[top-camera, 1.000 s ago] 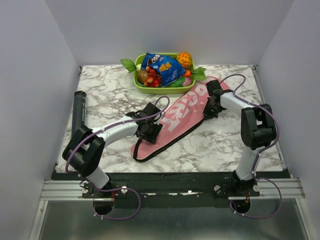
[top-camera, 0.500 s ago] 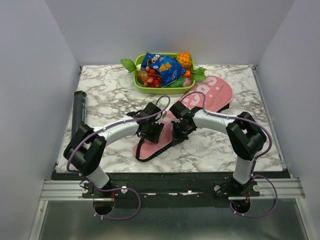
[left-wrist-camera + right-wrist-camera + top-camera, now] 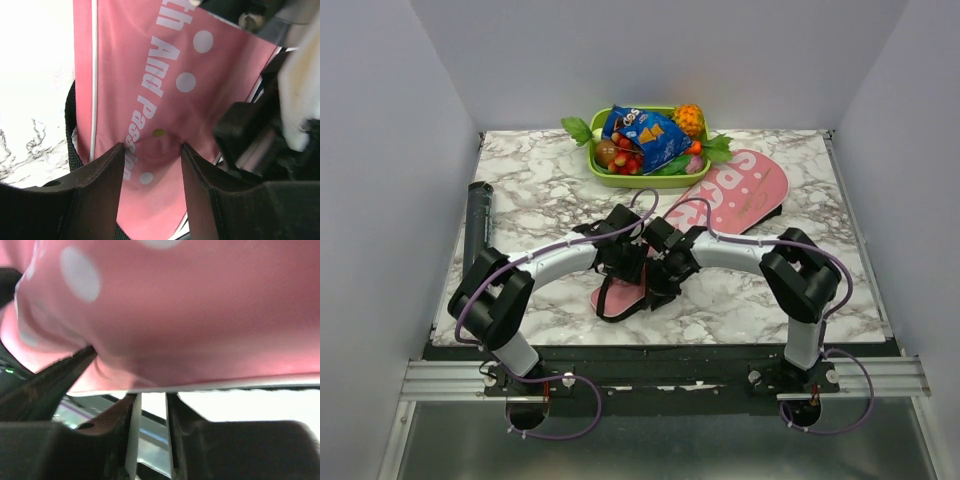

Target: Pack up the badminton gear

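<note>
The pink bag (image 3: 735, 195) lettered "SPORT" lies slantwise on the marble table, its round head at the back right and its narrow end near the front middle. My left gripper (image 3: 626, 260) is shut on the narrow end, with pink fabric (image 3: 150, 75) bunched between its fingers (image 3: 100, 180). My right gripper (image 3: 662, 274) is right beside it, nearly closed on the bag's white-piped edge (image 3: 210, 385). The black tube (image 3: 477, 225) lies along the table's left edge. Rackets and shuttlecocks are out of view.
A green tray (image 3: 605, 178) of toy fruit with a blue snack packet (image 3: 645, 135) stands at the back middle, just behind the bag's head. The bag's black strap (image 3: 603, 297) loops at its narrow end. My two wrists are close together.
My right gripper has slid along the bag's edge from the head at the back right to the narrow end beside my left gripper. The bag has hardly moved. My left gripper held still.
</note>
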